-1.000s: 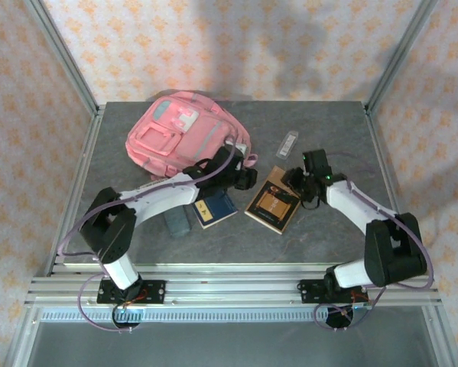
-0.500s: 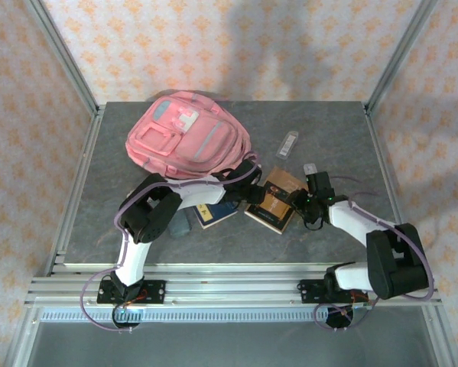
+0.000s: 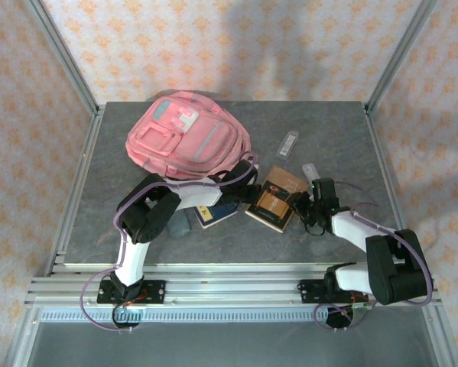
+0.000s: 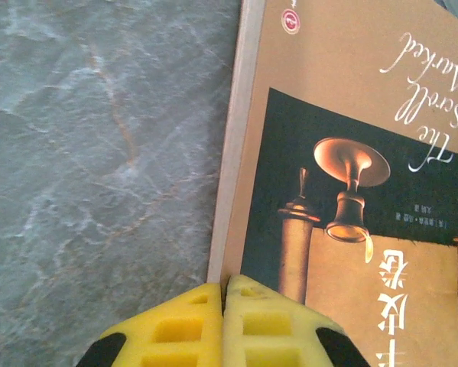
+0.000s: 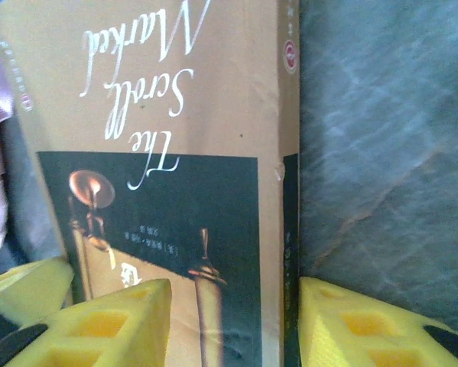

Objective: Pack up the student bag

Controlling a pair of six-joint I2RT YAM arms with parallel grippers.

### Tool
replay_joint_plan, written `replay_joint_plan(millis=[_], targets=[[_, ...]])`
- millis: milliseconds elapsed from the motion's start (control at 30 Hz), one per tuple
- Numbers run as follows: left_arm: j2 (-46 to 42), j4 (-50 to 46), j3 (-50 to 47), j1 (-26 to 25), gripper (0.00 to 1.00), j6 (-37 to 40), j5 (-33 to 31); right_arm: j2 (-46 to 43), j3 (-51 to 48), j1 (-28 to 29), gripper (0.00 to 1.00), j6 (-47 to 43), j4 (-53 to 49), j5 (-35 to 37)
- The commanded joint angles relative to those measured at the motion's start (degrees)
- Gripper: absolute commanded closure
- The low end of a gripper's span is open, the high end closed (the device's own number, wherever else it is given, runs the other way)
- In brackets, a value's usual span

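A grey stone-patterned table (image 3: 343,138) is carrying everything. The pink backpack (image 3: 184,138) is lying at its far left, front pockets facing up, well apart from both grippers' fingertips. A brown book (image 3: 274,200) is lying near the table's middle, just right of a smaller blue book (image 3: 216,214). A grey-green object (image 3: 180,223), too blurred to name, is resting beside the blue book. A clear narrow case (image 3: 288,144) is lying farther back. The left gripper (image 4: 223,287) is pointing at the left edge of the brown book (image 4: 343,153), its yellow pads pressed together with nothing between them. The right gripper (image 5: 232,306) is straddling the spine side of the book (image 5: 160,153), its pads spread, one over the cover and one beside the spine.
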Motion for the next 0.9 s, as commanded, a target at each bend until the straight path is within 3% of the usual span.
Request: replay_joint_plan(millis=[0, 133, 233, 333, 433, 567, 733, 867], targets=[[1.59, -1.78, -2.66, -1.21, 0.99, -0.86, 3.16, -3.77, -0.08, 1.8, 0.56, 1.51, 17.17, -14.45], [1.42, -1.07, -3.28, -1.37, 0.99, -1.08, 3.5, -7.67, -1.85, 1.86, 0.55, 1.85, 20.79, -14.8], [0.91, -0.69, -3.64, -1.49, 0.99, -1.3, 3.49, -6.44, -1.65, 1.83, 0.54, 1.42, 18.14, -11.17], [-0.28, -0.43, -4.21, -1.48, 0.97, -1.63, 2.57, -1.2, -0.29, 1.95, 0.64, 1.12, 15.49, -10.86], [-2.73, -1.18, -4.7, -1.44, 0.79, -2.13, 0.36, 1.07, 0.71, 2.04, 0.86, 0.7, 14.8, -11.41], [-10.41, -1.78, -6.62, -0.47, 0.61, -3.27, -3.44, -2.66, 3.79, 1.97, 1.0, -1.47, 12.17, -11.36], [-24.29, 2.09, -13.67, 2.96, 0.44, -4.91, -4.62, -7.1, 11.41, 2.0, 1.0, -6.04, 6.02, -13.6], [-35.57, 8.18, -19.86, 7.71, 0.32, -7.95, -0.08, -7.14, 17.43, 1.92, 1.0, -7.54, 5.2, -19.46]])
